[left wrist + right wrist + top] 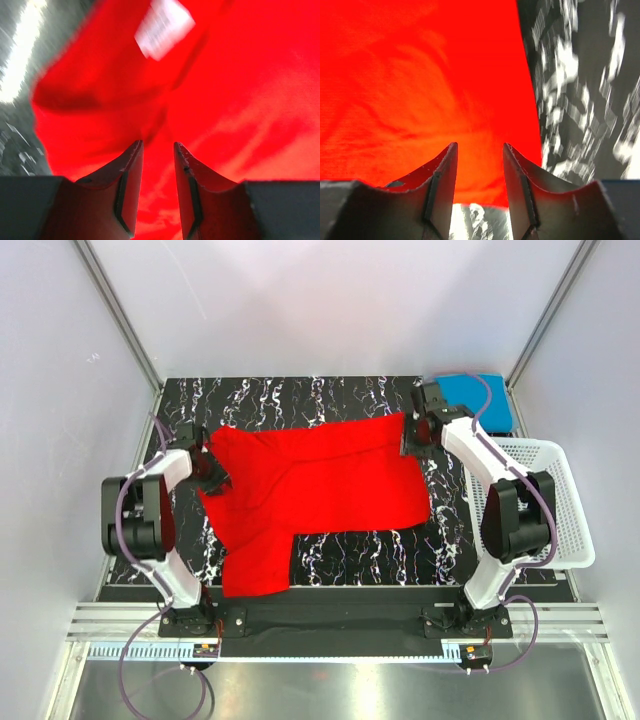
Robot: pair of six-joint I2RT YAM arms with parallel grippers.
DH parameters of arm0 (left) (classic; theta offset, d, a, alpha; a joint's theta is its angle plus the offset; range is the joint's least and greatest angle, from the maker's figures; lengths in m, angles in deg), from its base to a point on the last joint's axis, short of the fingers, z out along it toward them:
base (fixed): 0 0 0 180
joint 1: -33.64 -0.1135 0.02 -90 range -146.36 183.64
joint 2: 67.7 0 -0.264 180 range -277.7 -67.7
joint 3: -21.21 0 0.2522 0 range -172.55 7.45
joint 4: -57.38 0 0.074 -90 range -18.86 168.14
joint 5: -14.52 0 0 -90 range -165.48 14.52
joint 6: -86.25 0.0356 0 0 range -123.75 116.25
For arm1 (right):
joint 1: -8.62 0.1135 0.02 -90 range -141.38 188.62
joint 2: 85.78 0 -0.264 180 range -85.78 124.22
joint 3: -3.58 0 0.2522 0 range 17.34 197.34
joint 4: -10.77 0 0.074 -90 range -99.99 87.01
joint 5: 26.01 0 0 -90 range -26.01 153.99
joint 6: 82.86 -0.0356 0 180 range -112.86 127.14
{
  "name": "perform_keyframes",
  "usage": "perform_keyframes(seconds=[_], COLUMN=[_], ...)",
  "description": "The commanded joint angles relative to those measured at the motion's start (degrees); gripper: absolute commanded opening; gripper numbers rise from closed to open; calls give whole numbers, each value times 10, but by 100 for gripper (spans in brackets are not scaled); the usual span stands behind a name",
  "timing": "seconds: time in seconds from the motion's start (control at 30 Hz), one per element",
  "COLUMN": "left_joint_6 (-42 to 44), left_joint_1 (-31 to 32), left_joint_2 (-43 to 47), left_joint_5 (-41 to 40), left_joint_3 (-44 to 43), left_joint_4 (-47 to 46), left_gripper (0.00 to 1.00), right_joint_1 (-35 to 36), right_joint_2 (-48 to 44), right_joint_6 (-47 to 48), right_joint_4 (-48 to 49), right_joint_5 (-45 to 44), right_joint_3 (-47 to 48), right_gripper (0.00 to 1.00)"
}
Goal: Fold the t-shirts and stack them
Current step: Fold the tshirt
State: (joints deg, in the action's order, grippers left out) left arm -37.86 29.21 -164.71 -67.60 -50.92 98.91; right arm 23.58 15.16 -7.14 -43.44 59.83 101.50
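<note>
The bright red t-shirt (pixel 320 485) lies spread out on the black marble table (pixel 300 400), one sleeve hanging toward the near edge. My left gripper (pixel 207 470) is at the shirt's left edge. In the left wrist view this gripper (pixel 158 143) is open just over the red cloth (pixel 240 75), near a white label (pixel 162 27). My right gripper (pixel 417 435) is at the shirt's far right corner. In the right wrist view it (pixel 479 144) is open above the cloth's hem (pixel 420 75). The bright blue shirt (pixel 480 400) lies folded at the back right. The grey-blue shirt is out of view.
A white mesh basket (pixel 545 500) stands off the table's right edge beside the right arm. Bare marble shows behind the shirt and along the front right (pixel 400 555). Grey walls close in the back and sides.
</note>
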Motion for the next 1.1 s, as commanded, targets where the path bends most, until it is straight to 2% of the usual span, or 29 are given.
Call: perform_keyframes(seconds=[0.0, 0.2, 0.4, 0.5, 0.63, 0.67, 0.77, 0.87, 1.07], left_joint_6=[13, 24, 47, 52, 69, 70, 59, 40, 41], left_joint_1=[-8, -30, -31, -30, -28, -29, -23, -9, 4], left_joint_2=[-57, -150, -208, -192, -131, -99, -28, 22, 68], left_joint_5=[-72, -71, -103, -84, -82, -74, -38, 11, 20], left_joint_3=[-60, -134, -230, -239, -234, -230, -181, -84, 8], left_joint_4=[5, 24, 63, 71, 83, 84, 58, 14, -12], left_gripper=[35, 34, 34, 35, 45, 49, 50, 50, 51], right_joint_1=[8, 9, 19, 43, 57, 61, 80, 81, 82], right_joint_2=[-48, -58, -102, -97, -94, -92, -70, -44, -38], right_joint_6=[-160, -323, -356, -362, -382, -388, -392, -390, -389], right_joint_4=[-61, -152, -119, -119, -108, -87, -66, -47, 4], right_joint_5=[-51, -98, -102, -115, -114, -110, -103, -113, -117], right_joint_3=[-40, -60, -144, -160, -182, -186, -199, -221, -284], right_gripper=[48, 48, 46, 44, 42, 40, 35, 34, 32])
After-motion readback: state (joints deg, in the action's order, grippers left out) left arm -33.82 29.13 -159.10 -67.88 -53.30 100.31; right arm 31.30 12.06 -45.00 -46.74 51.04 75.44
